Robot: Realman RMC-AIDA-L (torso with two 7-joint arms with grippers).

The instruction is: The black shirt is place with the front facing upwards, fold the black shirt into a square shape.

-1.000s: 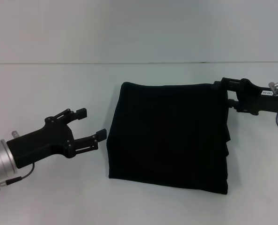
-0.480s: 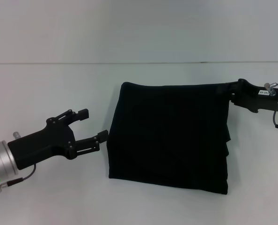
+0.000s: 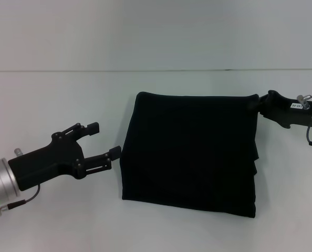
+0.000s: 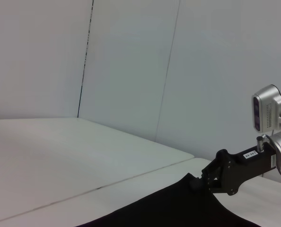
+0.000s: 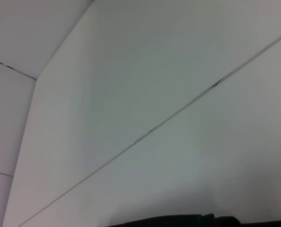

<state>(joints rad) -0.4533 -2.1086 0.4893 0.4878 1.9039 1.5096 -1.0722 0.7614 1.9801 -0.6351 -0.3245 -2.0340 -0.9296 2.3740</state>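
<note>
The shirt (image 3: 190, 155) lies folded nearly square on the bench (image 3: 51, 100). My left end effector (image 3: 103, 140) hovers open beside its left edge; my right end effector (image 3: 261, 104) touches the far right corner, grip unclear. Best to close gently on that corner

Bare white tabletop (image 3: 51, 105) open on the left and far sides, folded black cloth shirt (image 3: 190, 152) filling the centre, open-fingered black left gripper (image 3: 104, 140) just beside its left edge, black right gripper (image 3: 261, 104) at its far right corner, narrow bare strip along the near edge
</note>
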